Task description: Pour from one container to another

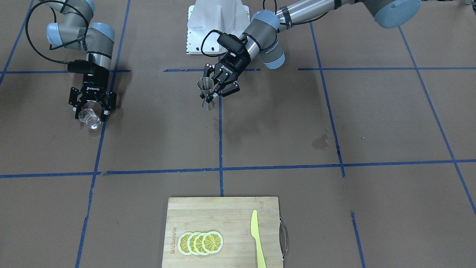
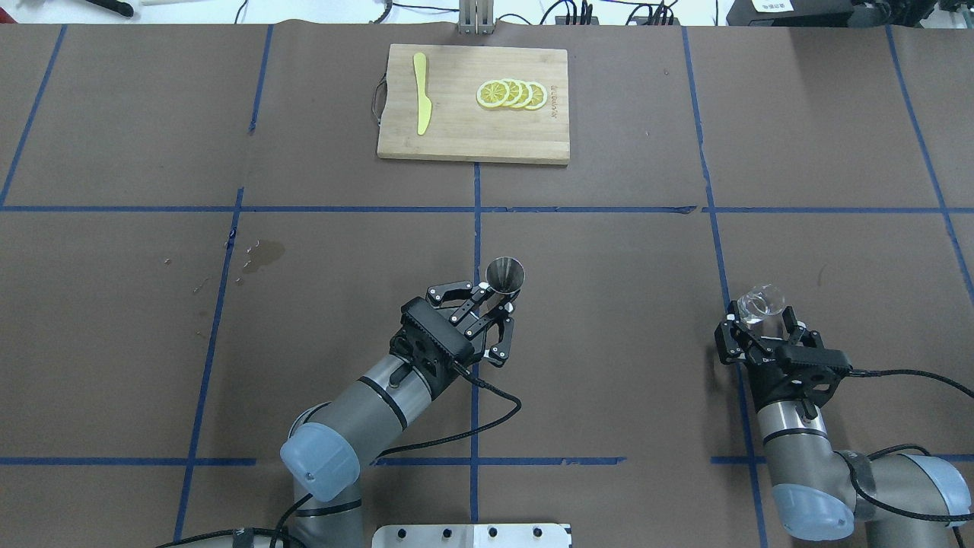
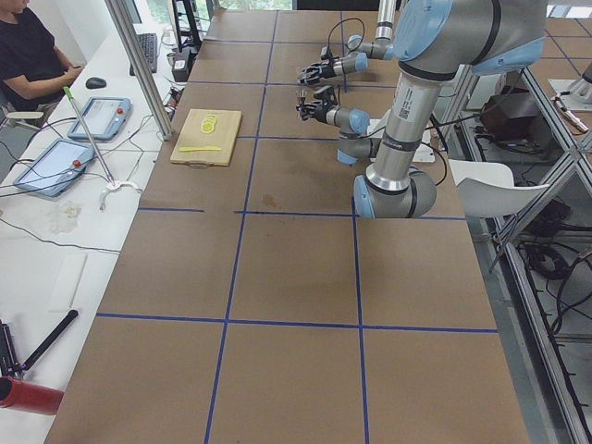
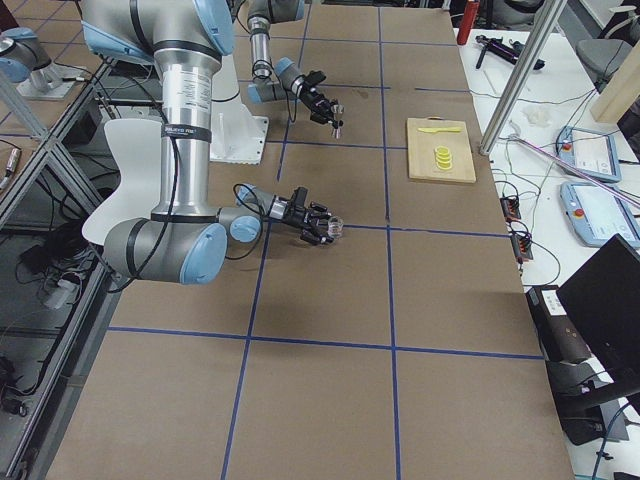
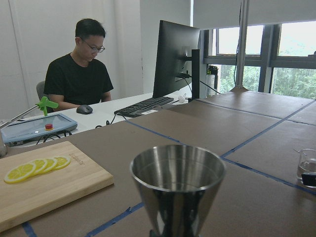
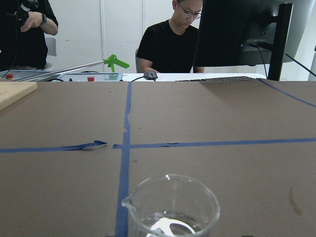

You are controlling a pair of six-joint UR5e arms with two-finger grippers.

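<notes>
Our left gripper [image 2: 496,295] grips the steel jigger [image 2: 504,275] at its waist, upright at centre to receive, while our right gripper [image 2: 762,321] clasps the glass measuring cup [image 2: 759,303], apparently level, well apart to our right.

a: table?
b: one long table [image 3: 287,277], brown paper cover, blue tape grid; dark stain [image 3: 270,200] about mid-length.
a: arms?
b: two. left arm [image 3: 400,129], near and large, grey with blue caps; left gripper [image 3: 303,110] out over the table. right arm [image 3: 363,61], far and small; right gripper [image 3: 308,76] farther along. jaws of both too small to judge.
a: on the table?
b: wooden cutting board [image 3: 227,134], bearing lemon slices [image 3: 210,121] and a yellow knife [image 3: 199,148], apart.
a: side bench?
b: white. far tablet [image 3: 97,117], near tablet [image 3: 51,166], green-tipped stick [image 3: 88,139], seated person in black [image 3: 26,55], red cylinder [image 3: 26,396] at the near end.
</notes>
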